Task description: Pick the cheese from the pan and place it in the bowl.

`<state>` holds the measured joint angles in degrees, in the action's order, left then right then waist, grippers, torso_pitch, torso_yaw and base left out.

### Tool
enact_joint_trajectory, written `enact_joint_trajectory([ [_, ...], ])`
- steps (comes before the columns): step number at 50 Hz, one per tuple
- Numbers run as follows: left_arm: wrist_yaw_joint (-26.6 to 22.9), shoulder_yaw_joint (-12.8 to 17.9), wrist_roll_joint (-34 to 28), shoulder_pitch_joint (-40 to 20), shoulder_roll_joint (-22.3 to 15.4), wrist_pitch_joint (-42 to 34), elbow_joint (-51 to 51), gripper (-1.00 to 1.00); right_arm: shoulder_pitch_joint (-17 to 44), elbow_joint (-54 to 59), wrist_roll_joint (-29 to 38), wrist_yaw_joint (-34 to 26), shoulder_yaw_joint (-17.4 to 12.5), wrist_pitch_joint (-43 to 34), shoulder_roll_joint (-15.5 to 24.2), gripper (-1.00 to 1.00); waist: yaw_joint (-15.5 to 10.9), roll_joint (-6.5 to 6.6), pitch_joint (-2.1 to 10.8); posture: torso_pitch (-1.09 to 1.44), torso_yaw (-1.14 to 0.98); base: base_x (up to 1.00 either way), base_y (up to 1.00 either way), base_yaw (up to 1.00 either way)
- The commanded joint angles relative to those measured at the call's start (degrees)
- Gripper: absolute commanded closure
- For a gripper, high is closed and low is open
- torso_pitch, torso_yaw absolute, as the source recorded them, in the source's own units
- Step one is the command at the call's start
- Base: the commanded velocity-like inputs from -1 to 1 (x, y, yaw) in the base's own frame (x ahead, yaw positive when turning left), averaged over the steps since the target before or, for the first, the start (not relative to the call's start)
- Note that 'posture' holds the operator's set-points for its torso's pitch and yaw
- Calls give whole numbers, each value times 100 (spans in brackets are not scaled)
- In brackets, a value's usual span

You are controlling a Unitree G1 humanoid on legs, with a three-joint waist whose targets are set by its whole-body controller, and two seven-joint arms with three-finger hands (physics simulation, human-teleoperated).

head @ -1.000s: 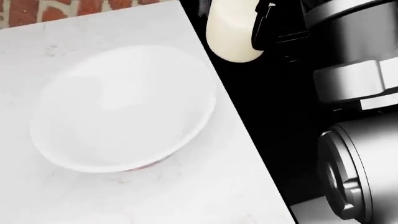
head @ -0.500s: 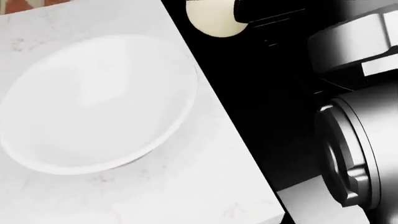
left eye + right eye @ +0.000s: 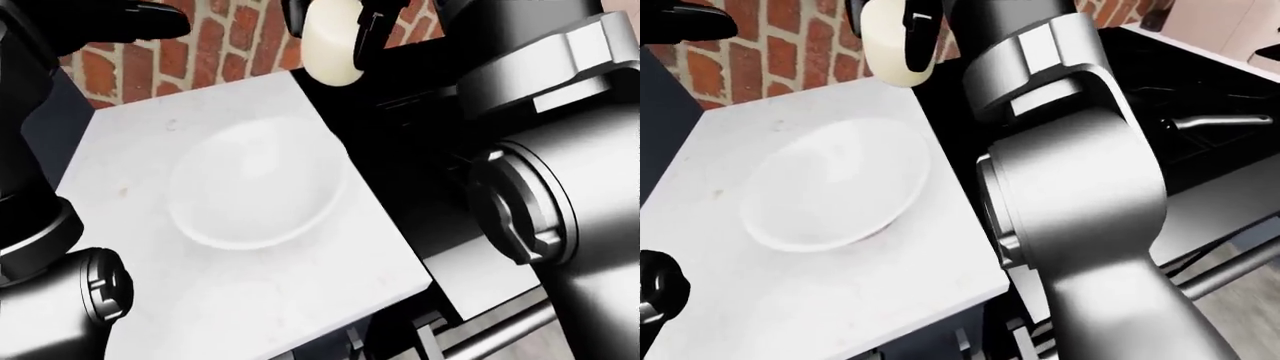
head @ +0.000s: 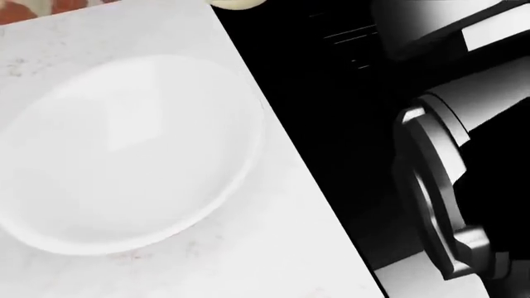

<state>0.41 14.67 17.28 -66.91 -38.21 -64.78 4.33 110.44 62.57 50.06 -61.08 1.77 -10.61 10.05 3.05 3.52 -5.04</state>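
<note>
Cheese [image 3: 330, 41] out of pan, clenched in right hand [image 3: 345, 22], above table [image 3: 250, 300]. Bowl [image 3: 255, 187] empty. Drop remains.

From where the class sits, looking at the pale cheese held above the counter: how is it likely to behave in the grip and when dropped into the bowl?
The cheese looks smooth and rounded, so it may slip between the right hand's fingers. Its curved end suggests it could roll once released. The white bowl is shallow with sloping sides, which would probably gather it toward the middle.
</note>
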Motion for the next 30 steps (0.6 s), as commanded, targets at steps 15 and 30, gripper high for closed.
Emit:
enact_joint_trajectory([
  [15, -187, 45, -262, -467, -203, 200, -59, -100, 139, -267, -203, 243, 2, 39, -378, 100, 46, 105, 173, 0, 0, 0, 0, 0],
  [30, -206, 77, -285, -416, -167, 165, 25, -100, -327, -942, -195, -34, 187, -134, -856, 100, 47, 123, 178, 0, 0, 0, 0, 0],
])
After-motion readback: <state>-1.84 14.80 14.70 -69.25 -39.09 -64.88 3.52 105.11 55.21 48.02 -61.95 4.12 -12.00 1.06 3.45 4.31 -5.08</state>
